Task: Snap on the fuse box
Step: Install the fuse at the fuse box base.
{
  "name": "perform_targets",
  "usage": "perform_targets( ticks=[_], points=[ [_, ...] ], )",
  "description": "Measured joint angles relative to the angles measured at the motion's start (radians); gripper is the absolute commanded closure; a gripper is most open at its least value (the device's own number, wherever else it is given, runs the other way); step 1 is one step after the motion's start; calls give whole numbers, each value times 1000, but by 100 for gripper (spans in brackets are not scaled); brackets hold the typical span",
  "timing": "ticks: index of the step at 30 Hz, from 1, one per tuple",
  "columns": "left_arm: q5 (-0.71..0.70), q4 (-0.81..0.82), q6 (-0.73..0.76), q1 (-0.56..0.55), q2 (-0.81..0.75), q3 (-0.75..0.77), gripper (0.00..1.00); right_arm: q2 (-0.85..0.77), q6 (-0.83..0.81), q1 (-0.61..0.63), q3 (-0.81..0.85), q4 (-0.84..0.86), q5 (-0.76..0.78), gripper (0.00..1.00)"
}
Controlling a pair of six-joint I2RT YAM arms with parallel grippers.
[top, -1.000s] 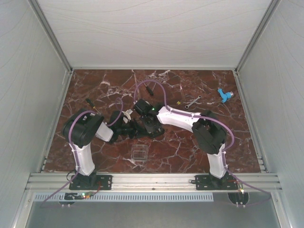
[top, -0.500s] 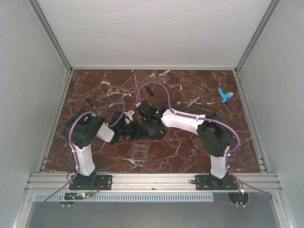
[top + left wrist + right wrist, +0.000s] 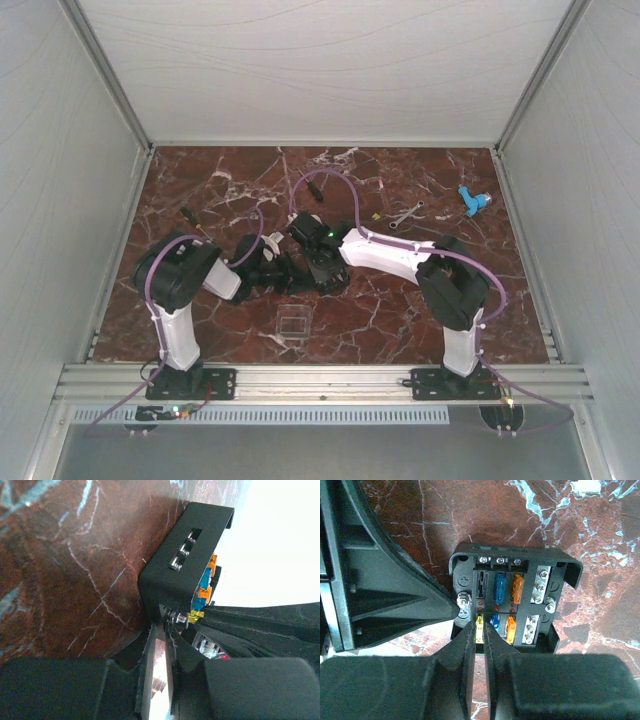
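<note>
The fuse box [image 3: 515,600] is a black square box whose open face shows blue, orange and yellow fuses and rows of screws. It lies on the red marble table between my two grippers. My right gripper [image 3: 480,630] comes down from above, its fingers shut on the yellow fuse [image 3: 479,621] in the lower row. In the left wrist view the fuse box [image 3: 182,565] shows side-on, and my left gripper [image 3: 160,632] is shut on its near corner by a bolt. From above, the left gripper [image 3: 278,270] and right gripper [image 3: 318,270] meet at mid-table and hide most of the box.
A clear square lid [image 3: 292,323] lies on the table nearer the arm bases. A black screwdriver [image 3: 192,218] lies at the left. A small wrench [image 3: 404,214] and a blue part [image 3: 472,200] lie at the back right. White walls enclose the table.
The right arm's elbow has swung a little to the right and its wrist has shifted slightly. The left arm and the fuse box have stayed put.
</note>
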Motion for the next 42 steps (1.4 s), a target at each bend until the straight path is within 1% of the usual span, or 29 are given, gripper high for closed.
perform_targets(
  ticks=[3, 14, 30, 31, 34, 35, 39, 42],
  points=[
    [0, 0, 0, 0, 0, 0, 88, 0, 2, -2, 0, -4, 0, 100],
    [0, 0, -1, -9, 0, 0, 88, 3, 20, -9, 6, -29, -9, 100],
    [0, 0, -1, -10, 0, 0, 88, 66, -12, -3, 64, -64, -3, 100],
    [0, 0, -1, -10, 0, 0, 88, 64, -12, -2, 64, -64, -3, 96],
    [0, 0, -1, -10, 0, 0, 88, 57, -12, 3, 61, -64, -4, 80],
    [0, 0, -1, -11, 0, 0, 88, 55, -11, 4, 58, -60, -6, 77],
    [-2, 1, -1, -12, 0, 0, 88, 42, -12, 6, 55, -57, -9, 76],
    [-2, 1, -1, -12, 0, 0, 88, 20, -11, 10, 53, -61, -1, 78]
  ],
)
